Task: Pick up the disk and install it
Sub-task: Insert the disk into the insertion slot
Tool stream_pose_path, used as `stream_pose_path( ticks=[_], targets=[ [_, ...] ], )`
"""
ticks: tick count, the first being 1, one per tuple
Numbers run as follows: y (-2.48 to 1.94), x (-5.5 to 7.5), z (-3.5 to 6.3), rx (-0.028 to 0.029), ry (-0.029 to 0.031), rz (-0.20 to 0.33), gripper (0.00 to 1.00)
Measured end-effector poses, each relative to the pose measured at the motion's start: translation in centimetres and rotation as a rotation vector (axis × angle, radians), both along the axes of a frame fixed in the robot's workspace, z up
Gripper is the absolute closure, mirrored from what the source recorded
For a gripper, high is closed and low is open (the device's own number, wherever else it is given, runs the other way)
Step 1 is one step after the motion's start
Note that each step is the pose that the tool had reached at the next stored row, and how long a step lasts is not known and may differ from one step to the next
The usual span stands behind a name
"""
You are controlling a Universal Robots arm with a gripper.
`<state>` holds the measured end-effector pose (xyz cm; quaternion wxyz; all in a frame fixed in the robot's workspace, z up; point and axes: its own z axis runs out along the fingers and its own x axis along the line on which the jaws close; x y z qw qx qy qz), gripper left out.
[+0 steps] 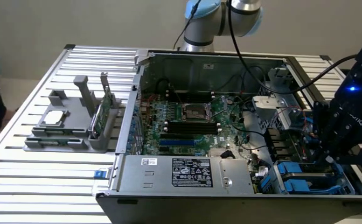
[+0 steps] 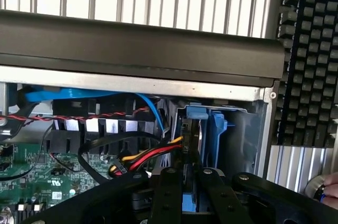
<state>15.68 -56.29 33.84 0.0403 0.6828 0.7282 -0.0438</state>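
One arm (image 1: pixel 225 18) is reaching down from the upper middle of the exterior view, and its single end effector (image 1: pixel 328 158) is hanging over the lower part of the exterior view's right, inside one open computer case (image 1: pixel 187 65) that is lying on the slatted desk (image 1: pixel 44 186). In the wrist view its two black fingers (image 2: pixel 168 192) are standing close together, clenching the one disk (image 2: pixel 190 139) between them. The disk is showing edge-on as a thin dark slab with blue plastic along it, and it is sitting in the mouth of a blue drive bay (image 2: pixel 217 134) at the corner of the case, beside a bundle of red, yellow and black wires (image 2: pixel 150 155). One green motherboard (image 1: pixel 187 121) is filling the middle of the case, and one power supply (image 1: pixel 187 172) with a white-and-black label is lying along the near wall. At the exterior view's left, one grey holder (image 1: pixel 69 126) is resting on the desk, carrying one green circuit card (image 1: pixel 103 116) standing on edge and one small silver chip (image 1: pixel 53 117) lying flat. One dark keyboard (image 2: pixel 306 55) is showing outside the case in the wrist view.
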Motion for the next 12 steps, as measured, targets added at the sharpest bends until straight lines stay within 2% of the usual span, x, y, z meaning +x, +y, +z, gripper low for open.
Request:
stream_pose_path(
  ticks=[6,12],
  targets=[
    [0.41,0.07,-0.08,-0.0099,0.0,-0.015,0.83],
    [0.47,0.35,-0.1,-0.0137,0.0022,-0.02,0.83]
  ],
)
